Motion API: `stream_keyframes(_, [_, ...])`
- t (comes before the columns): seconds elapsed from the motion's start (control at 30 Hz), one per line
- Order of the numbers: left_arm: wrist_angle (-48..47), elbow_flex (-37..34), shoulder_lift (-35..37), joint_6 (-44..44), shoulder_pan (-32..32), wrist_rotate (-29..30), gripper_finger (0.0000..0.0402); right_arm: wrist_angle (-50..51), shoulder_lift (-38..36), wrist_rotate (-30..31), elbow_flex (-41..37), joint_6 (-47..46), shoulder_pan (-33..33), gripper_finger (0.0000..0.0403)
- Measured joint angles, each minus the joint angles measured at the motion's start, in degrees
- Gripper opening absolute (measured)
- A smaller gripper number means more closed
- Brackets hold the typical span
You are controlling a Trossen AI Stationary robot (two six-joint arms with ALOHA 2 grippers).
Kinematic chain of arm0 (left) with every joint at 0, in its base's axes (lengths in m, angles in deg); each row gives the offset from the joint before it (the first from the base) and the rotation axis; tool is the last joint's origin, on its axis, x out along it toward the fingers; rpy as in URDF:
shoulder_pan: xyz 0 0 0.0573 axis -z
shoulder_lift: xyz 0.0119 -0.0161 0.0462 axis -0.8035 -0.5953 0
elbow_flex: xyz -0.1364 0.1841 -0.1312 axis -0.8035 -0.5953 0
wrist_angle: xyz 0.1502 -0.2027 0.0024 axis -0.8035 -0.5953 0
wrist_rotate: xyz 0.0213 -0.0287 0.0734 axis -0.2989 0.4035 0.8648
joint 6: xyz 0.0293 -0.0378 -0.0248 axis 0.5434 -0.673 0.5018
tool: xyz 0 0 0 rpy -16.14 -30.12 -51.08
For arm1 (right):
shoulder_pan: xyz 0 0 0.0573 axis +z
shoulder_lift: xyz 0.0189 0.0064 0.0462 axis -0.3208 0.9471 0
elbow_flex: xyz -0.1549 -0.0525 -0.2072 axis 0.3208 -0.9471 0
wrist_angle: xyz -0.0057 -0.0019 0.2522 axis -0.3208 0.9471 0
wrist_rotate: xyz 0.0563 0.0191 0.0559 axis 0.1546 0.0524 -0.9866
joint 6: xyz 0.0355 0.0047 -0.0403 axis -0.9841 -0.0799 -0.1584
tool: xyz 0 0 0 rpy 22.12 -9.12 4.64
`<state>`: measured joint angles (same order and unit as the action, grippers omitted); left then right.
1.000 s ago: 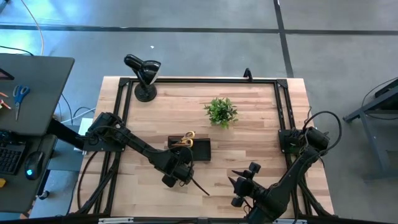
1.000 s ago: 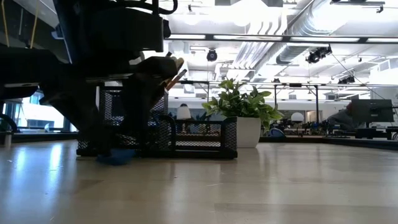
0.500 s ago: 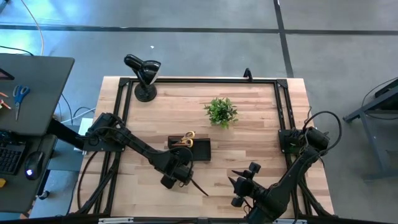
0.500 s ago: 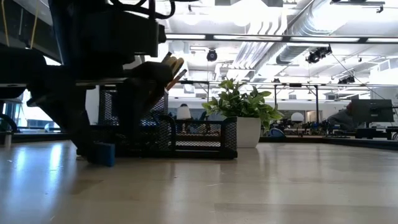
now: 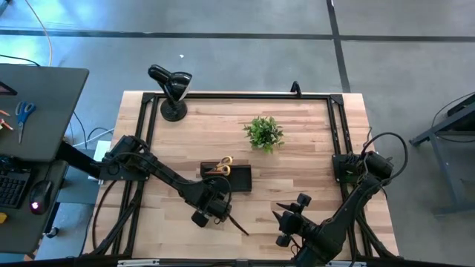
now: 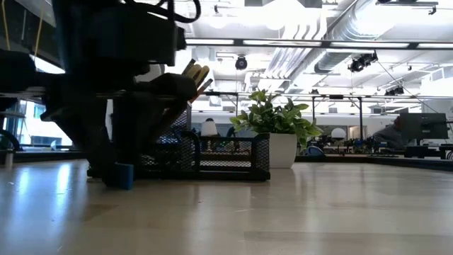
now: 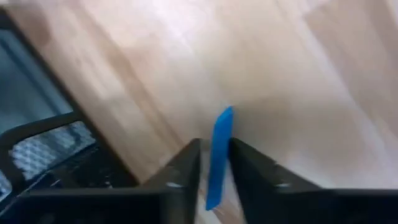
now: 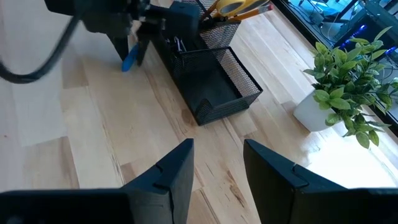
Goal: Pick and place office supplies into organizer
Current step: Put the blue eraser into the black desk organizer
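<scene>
Closed since before: left gripper [image 7: 214, 163] fingers, now pinching blue eraser [image 7: 219, 155] between them beside organizer [image 8: 211, 81]. Best lifted straight, squarely gripped. Right gripper [image 8: 217, 163] fingers spread.

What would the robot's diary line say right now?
left gripper: shut on blue eraser | eraser: on table beside organizer | right gripper: open, waiting

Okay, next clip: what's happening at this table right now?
The left gripper is down on the wooden table with a small blue eraser-like piece standing between its fingers, just beside the black mesh organizer. Yellow-handled scissors already sit in that organizer. The right gripper waits with jaws apart near the table's front edge, holding nothing.
</scene>
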<state>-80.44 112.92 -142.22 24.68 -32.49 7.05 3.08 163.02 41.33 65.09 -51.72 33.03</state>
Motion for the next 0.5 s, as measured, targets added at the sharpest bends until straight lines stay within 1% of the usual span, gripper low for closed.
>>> stream_keyframes(0.07, [-0.6, 0.0, 0.0, 0.5, 0.6, 0.0, 0.0033, 0.0, 0.0, 0.0, 0.0, 0.0, 0.0, 0.0134])
stream_keyframes(0.1, [-1.1, 0.0, 0.2, 0.7, 0.9, 0.3, 0.0019, 0.0, 0.0, 0.0, 0.0, 0.0, 0.0, 0.0134])
stream_keyframes(0.13, [-1.8, -0.1, 0.3, 0.5, 0.9, 0.5, 0.0014, 0.0, 0.0, 0.0, 0.0, 0.0, 0.0, 0.0134])
stream_keyframes(0.2, [-3.5, 0.3, 0.4, 0.1, 0.9, 0.5, 0.002, 0.0, 0.0, 0.2, 0.0, 0.0, 0.0, 0.0134])
stream_keyframes(0.27, [-8.7, 1.7, 0.2, -1.2, 0.9, 1.7, 0.0019, 0.0, 0.0, 0.3, 0.0, 0.0, 0.0, 0.0134])
stream_keyframes(0.33, [-12.8, 3.7, 0.0, -2.3, 0.9, 3.4, 0.0009, 0.0, 0.0, 0.3, 0.0, 0.0, 0.0, 0.0134])
stream_keyframes(0.5, [-15.9, 7.4, 1.6, -3.9, 0.8, 7.5, 0.0013, -0.1, 0.0, 0.2, 0.0, -0.2, 0.0, 0.0134])
